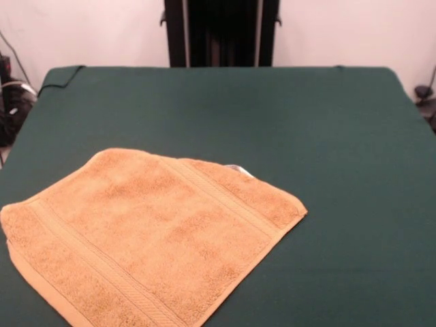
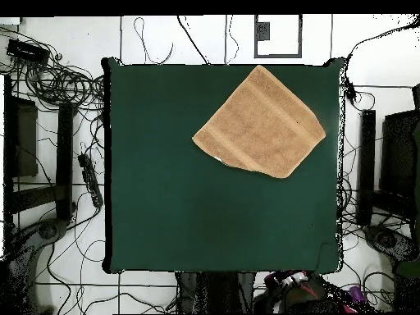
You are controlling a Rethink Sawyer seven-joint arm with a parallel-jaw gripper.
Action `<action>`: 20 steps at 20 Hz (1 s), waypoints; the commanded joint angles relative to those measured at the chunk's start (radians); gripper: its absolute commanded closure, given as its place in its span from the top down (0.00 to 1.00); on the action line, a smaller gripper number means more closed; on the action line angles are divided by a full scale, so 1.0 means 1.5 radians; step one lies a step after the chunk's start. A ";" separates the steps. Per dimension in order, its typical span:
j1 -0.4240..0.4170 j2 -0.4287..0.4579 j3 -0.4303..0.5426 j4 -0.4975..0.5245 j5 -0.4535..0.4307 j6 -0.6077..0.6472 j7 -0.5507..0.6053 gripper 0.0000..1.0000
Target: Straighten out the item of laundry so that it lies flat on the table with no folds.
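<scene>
The table (image 1: 327, 150) fills most of both views, a broad rectangle covered in dark green felt-like cloth, bare across the greater part of its surface. In the overhead view cables and dark equipment lie on the floor around its sides.

The towel (image 1: 150, 238) is an orange-tan terry square lying on the green cloth, turned so its corners point like a diamond. In the front view it sits at the near left of the table, its lower corner running off the bottom edge of the picture and its left corner close to the table's left side. In the overhead view the towel (image 2: 259, 123) lies toward the upper right, one corner reaching the table's top edge. Woven border bands cross it near two opposite sides, with a lighter hem along the edges. It looks folded over, with an under layer showing along its left edge in the front view.

A small white label (image 1: 238, 169) peeps out at the towel's far edge.

The gripper's state cannot be told from either view
</scene>
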 commanded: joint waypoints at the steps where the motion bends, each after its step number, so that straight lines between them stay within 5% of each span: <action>1: 0.049 0.145 -0.012 -0.057 0.037 0.044 0.321 1.00; 20: 0.119 0.327 -0.055 -0.181 0.130 0.019 0.486 1.00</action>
